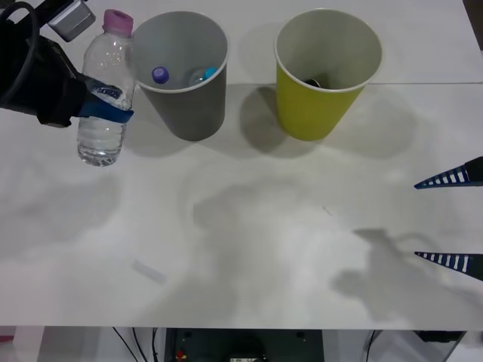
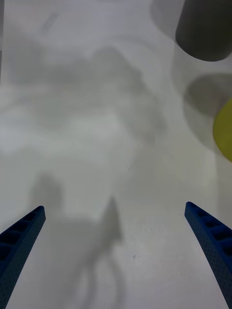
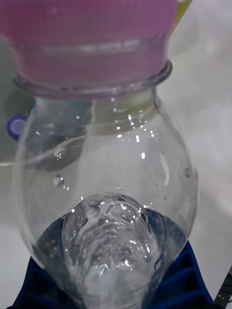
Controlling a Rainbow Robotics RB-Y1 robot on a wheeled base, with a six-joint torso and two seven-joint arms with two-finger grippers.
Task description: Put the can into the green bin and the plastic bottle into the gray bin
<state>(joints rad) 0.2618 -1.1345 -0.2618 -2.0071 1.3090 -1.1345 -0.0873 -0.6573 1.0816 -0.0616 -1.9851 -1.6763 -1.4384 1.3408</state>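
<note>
- Standing upright in the air just left of the gray bin [image 1: 183, 72], the plastic bottle [image 1: 104, 94] is clear and ribbed, with a round pink cap [image 1: 118, 20]; whether it has a label, or any writing on it, cannot be made out.
- The left tool [image 1: 106, 105] is clenched around the bottle's middle, its blue ribbed fingers [image 3: 186, 277] pressing the plastic.
- The gray bin, a tapered cup with a paler inside, holds a purple-capped bottle [image 1: 160, 74] and a cyan-capped bottle [image 1: 204, 74].
- Beside it stands the green bin [image 1: 321, 72], same shape, off-white inside, something dark at its bottom.
- The right tool [image 1: 453, 219] hangs released over the smooth white table [image 1: 249, 249] at its right edge.
</note>
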